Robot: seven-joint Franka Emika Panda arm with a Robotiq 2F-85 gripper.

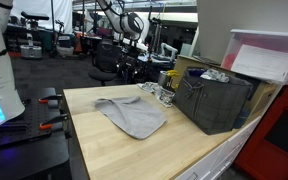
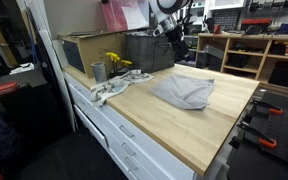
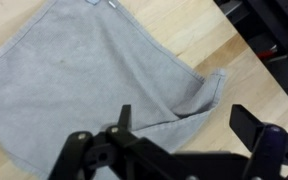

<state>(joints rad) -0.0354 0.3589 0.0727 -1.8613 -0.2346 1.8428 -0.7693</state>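
Observation:
A grey cloth lies rumpled on the wooden table, with one corner folded over at its right edge. It shows in both exterior views. My gripper hangs above the cloth's folded edge, open and empty, its two dark fingers wide apart. In both exterior views the gripper is well above the table top, clear of the cloth.
A dark grey bin stands along one table edge. Beside it are a cardboard box, a metal cup, yellow flowers and a white rag. Drawers front the table.

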